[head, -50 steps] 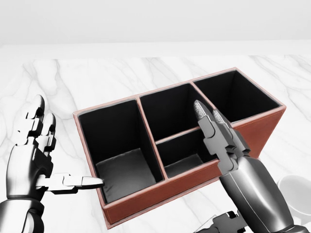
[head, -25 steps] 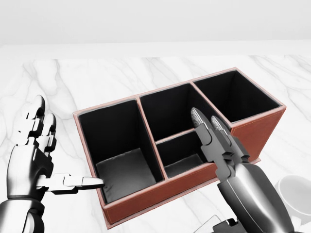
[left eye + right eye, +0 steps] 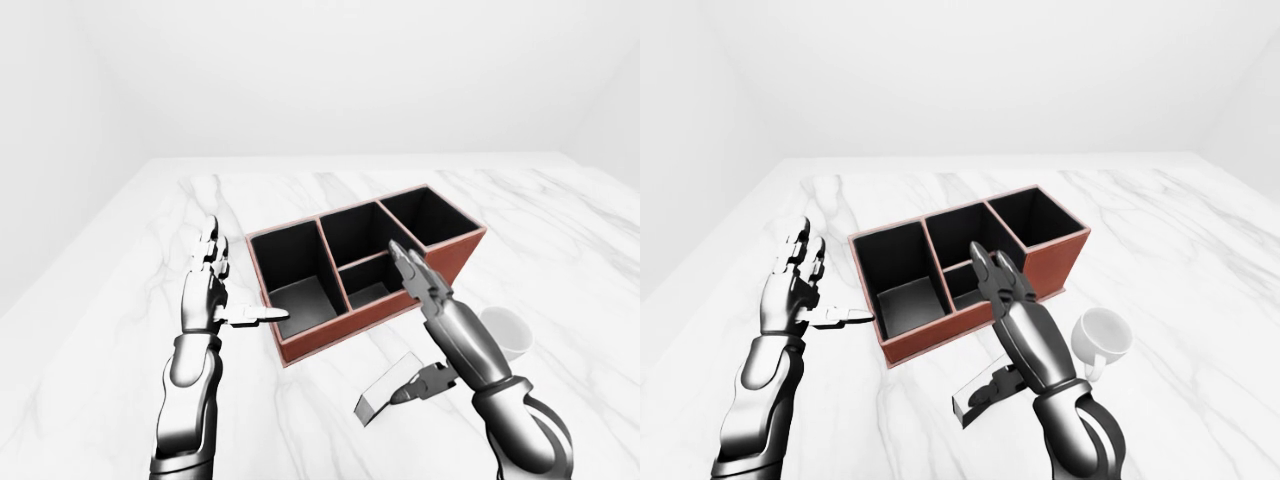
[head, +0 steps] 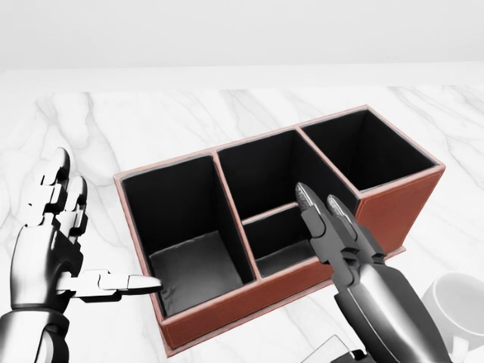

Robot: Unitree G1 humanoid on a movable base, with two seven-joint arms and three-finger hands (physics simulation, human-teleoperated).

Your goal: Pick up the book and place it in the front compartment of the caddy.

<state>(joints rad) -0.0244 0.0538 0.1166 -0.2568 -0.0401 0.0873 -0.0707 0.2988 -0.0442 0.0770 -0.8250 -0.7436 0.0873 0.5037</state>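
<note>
text: you had nothing to read | caddy [image 4: 393, 208]: plain red-brown walls, no label or brand | book [image 3: 385, 395]: blank grey cover | mug [image 3: 1102, 335]: plain white, no print | marble table [image 3: 120, 300]: no signs or numbers

A grey book [image 3: 388, 393] lies tilted near the view's bottom; the red-brown caddy [image 3: 440, 262] stands empty, black-lined, four compartments.

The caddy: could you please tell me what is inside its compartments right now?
All four compartments of the caddy show only dark lining. The right hand covers part of the small compartment nearest the view's bottom.
</note>
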